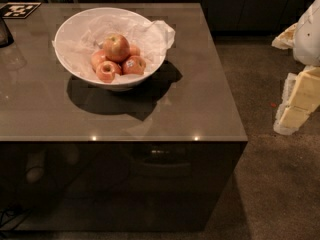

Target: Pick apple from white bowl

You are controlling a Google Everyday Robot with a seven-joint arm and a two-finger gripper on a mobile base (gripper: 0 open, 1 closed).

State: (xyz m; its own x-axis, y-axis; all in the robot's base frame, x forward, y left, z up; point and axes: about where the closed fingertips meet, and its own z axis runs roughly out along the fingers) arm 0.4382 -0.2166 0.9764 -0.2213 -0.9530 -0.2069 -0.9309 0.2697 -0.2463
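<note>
Camera view: apple [116, 47] atop smaller apples [134, 65] in white bowl [135, 80]; claw [298, 100] right.

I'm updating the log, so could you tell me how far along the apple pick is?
Nothing looks done yet: the apple sits atop the smaller apples in the bowl. In hand: the gripper hangs at the right edge of view, beside the table, over the floor. Left: reach over, grasp the apple, lift it out.

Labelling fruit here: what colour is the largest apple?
The apple is red-orange with yellowish blush, camera view; gripper at right edge.
</note>
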